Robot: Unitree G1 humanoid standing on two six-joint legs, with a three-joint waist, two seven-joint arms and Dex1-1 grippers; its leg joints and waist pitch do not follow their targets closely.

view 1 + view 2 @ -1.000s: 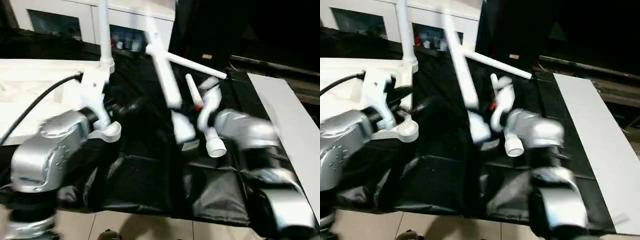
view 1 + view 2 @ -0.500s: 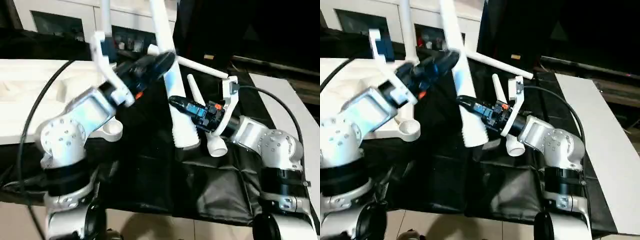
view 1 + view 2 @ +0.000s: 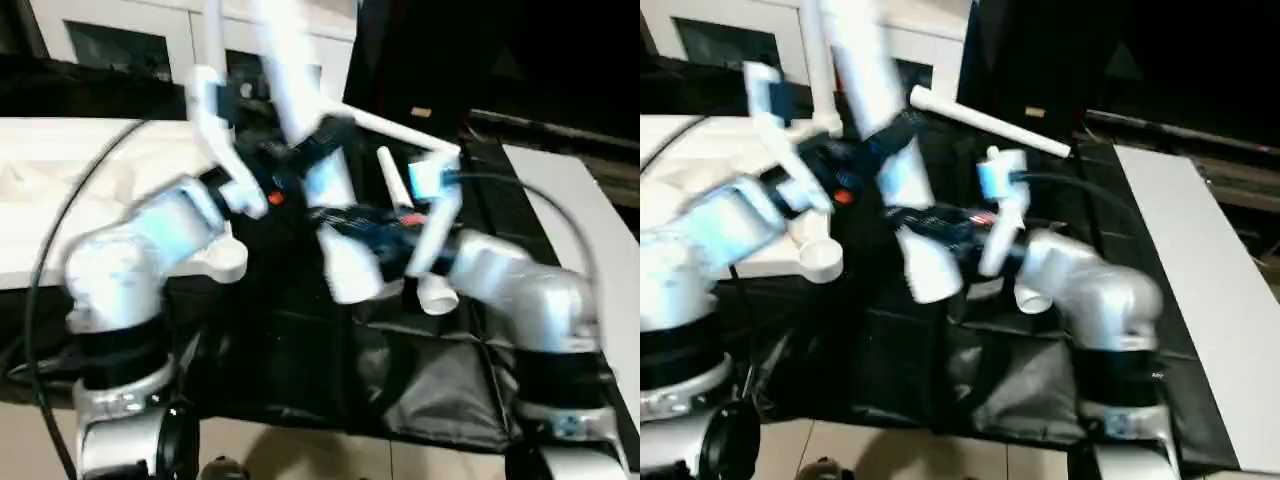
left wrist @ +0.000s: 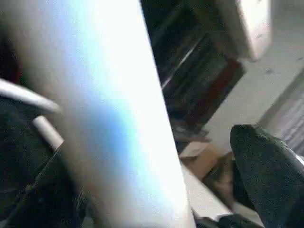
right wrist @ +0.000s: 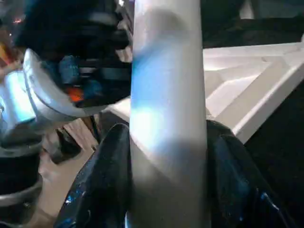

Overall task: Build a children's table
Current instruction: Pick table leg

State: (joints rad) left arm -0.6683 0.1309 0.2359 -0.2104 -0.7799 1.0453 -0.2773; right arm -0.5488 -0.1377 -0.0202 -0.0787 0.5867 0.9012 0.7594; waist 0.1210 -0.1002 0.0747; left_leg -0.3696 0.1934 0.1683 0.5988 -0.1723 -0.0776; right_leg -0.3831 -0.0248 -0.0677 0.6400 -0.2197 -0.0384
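My right gripper [image 3: 343,217] is shut on a long white leg [image 3: 322,180], which stands tilted above the black cloth with its wide end [image 3: 350,280] low. In the right wrist view its black fingers [image 5: 108,183] press both sides of the leg [image 5: 167,95]. My left gripper [image 3: 305,160] is open around the same leg higher up; one black finger [image 4: 266,175] stands apart from the leg [image 4: 104,118]. The white tabletop [image 3: 70,190] lies ribbed side up at the left, with an empty corner socket [image 3: 225,262] and one leg [image 3: 211,60] upright in it.
More white legs [image 3: 400,128] lie on the black cloth [image 3: 300,370] behind and beside my right arm. A white board [image 3: 585,240] lies at the right. A white cabinet [image 3: 150,35] with dark doors stands at the back.
The held leg's upper end has swung to the left and its lower end has shifted slightly left. Both arms moved with it; the right grip is unchanged.
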